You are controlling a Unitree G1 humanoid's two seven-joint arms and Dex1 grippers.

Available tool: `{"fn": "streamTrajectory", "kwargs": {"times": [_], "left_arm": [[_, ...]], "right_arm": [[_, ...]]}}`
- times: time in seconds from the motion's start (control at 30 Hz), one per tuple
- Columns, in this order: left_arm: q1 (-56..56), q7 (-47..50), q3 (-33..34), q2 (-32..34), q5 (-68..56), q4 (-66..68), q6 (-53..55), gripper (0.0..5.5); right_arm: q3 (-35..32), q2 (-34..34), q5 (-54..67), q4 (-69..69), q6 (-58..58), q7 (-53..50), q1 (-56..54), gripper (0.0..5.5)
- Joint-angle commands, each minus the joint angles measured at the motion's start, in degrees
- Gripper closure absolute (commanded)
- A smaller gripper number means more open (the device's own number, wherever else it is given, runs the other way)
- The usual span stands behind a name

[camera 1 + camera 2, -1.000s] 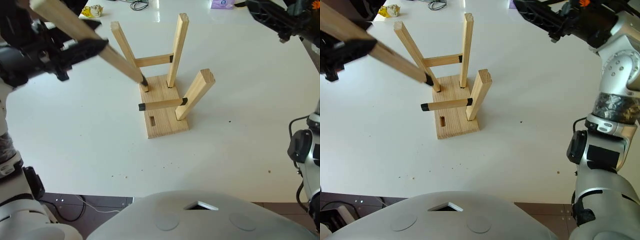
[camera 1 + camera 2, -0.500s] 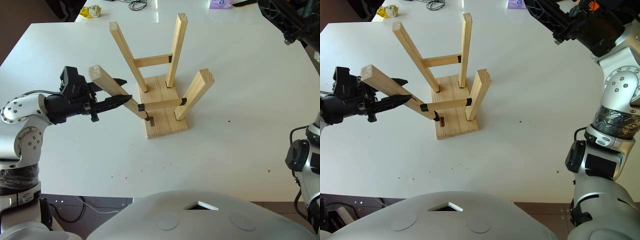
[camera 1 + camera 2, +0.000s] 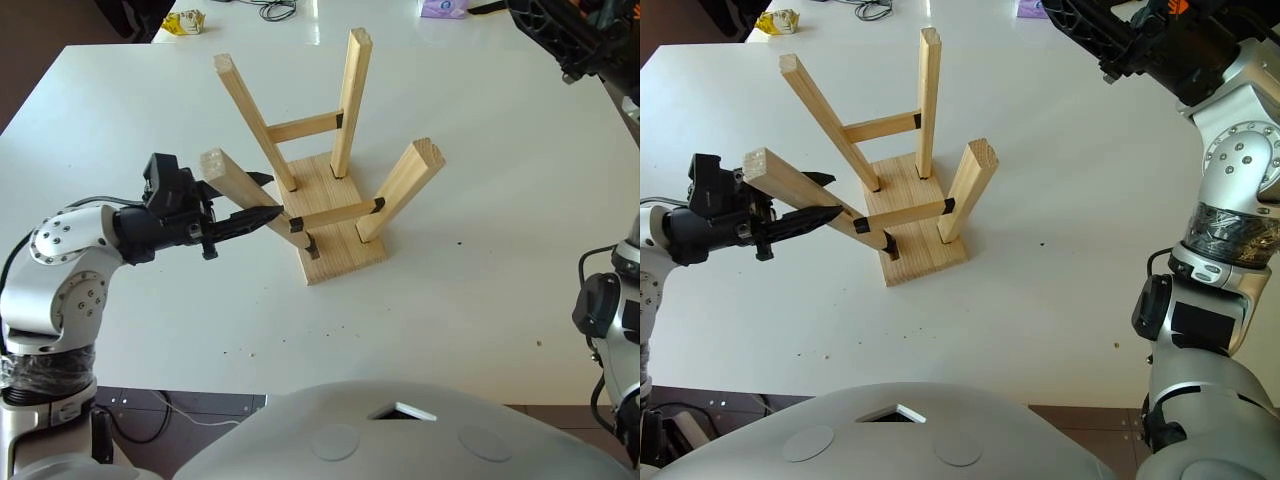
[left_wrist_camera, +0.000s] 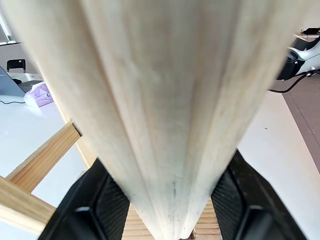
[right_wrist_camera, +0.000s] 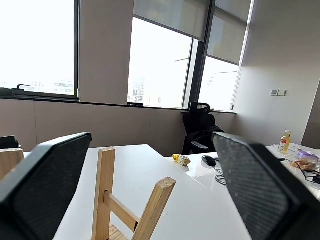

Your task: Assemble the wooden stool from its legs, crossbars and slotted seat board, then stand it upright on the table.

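The slotted seat board (image 3: pixel 345 250) lies flat on the white table (image 3: pixel 480 260). Three legs stand in it: two at the back (image 3: pixel 352 95) (image 3: pixel 248 112) joined by a crossbar (image 3: pixel 305 127), and one leaning at the right (image 3: pixel 402 188). A second crossbar (image 3: pixel 335 213) runs from that leg to the fourth leg (image 3: pixel 235 182). My left gripper (image 3: pixel 262 197) is shut on this tilted fourth leg, whose lower end meets the board's front-left slot. In the left wrist view the leg (image 4: pixel 150 100) sits between the black fingers (image 4: pixel 95 210). My right gripper (image 3: pixel 1080 30) hangs open high above the far right of the table.
A yellow packet (image 3: pixel 185 20), cables (image 3: pixel 275 8) and a purple pack (image 3: pixel 445 8) lie at the table's far edge. Bare table spreads to the right of the stool and toward the near edge (image 3: pixel 400 390).
My left arm came down from high up and brought the fourth leg to the board's front-left slot. The board with its legs has turned a little and slid right.
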Motion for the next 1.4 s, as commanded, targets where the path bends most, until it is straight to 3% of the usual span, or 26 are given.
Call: {"fn": "streamTrajectory", "kwargs": {"times": [0.03, 0.37, 0.67, 0.9, 1.4], "left_arm": [[5.4, 1.3, -3.0, -1.1, 3.5, -1.3, -0.4, 3.42], [15.0, 5.7, -2.4, 0.4, 8.3, -8.4, -5.3, 3.43], [17.3, 16.2, -1.1, -2.4, 4.5, -17.9, -2.4, 3.44], [20.9, 18.2, 0.2, -1.8, 2.9, -21.1, -0.9, 3.44], [12.9, 17.0, -2.7, 3.7, 8.4, -18.2, 0.0, 3.45]], "right_arm": [[0.9, 0.0, 0.0, 1.3, -0.6, 0.8, -2.3, 1.05], [0.3, 0.6, 0.6, -1.4, -0.4, -0.4, 0.0, 1.05], [-0.8, 1.0, 2.1, -5.0, 0.7, -2.8, 2.4, 1.05], [-2.9, 1.7, 4.3, -10.0, 1.3, -6.8, 7.2, 1.05], [-5.5, 4.8, 8.5, -18.4, 0.0, -15.4, 15.0, 1.05]]}}
